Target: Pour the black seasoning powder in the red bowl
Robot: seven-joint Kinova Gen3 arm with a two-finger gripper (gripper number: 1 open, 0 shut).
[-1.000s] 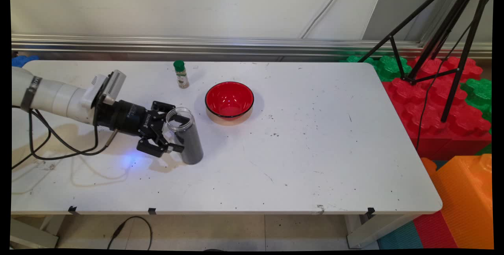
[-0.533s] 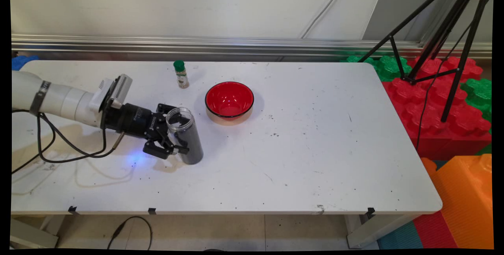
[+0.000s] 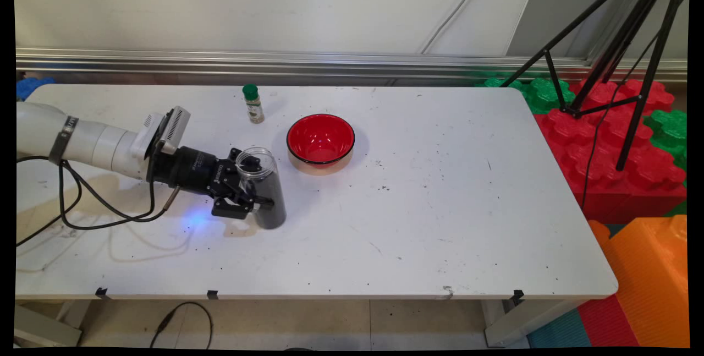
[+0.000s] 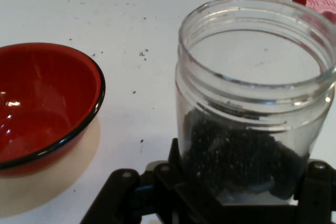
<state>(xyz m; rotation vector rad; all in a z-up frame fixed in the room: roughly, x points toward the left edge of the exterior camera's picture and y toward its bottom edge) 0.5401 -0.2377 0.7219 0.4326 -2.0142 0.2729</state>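
The black gripper (image 3: 254, 185) is clamped around a clear open-topped jar (image 3: 265, 193) partly filled with dark granules (its lid is off), one finger on each side of the jar's body. The jar (image 4: 252, 103) stands upright on the white table (image 3: 429, 224), left of centre. At about 1 o'clock from the jar, near but apart, sits a red bowl (image 3: 320, 140) with a black rim. At 12 o'clock, farther back, stands a small green-capped spice bottle (image 3: 253, 104).
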